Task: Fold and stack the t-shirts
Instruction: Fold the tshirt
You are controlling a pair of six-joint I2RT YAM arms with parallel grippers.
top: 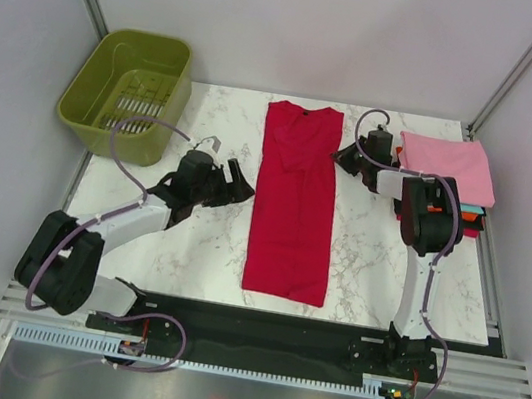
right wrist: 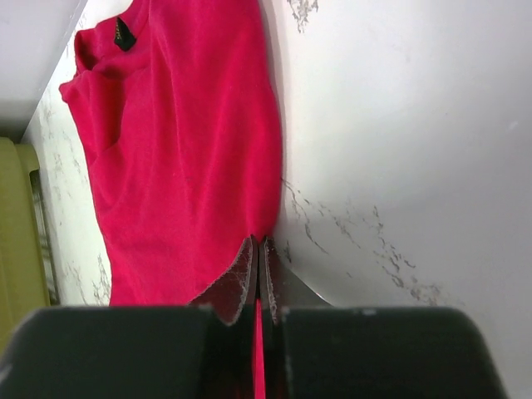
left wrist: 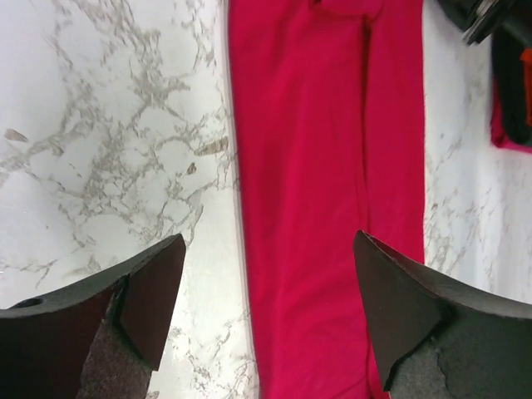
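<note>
My right tool (top: 342, 157) is pinched shut on the right edge of the crimson t-shirt (top: 293, 204), up toward its collar, while my left tool (top: 236, 183) stands wide open just beside the shirt's left edge. The shirt lies flat in the middle of the table (top: 197, 249) as one long narrow strip, its long axis running from far edge to near edge, collar at the far end. I count one crimson shirt laid out, one stack at the table's right edge topped by a pink t-shirt (top: 448, 166), its lower layers too hidden to count, and one green basket (top: 109, 134) at the far left corner.
</note>
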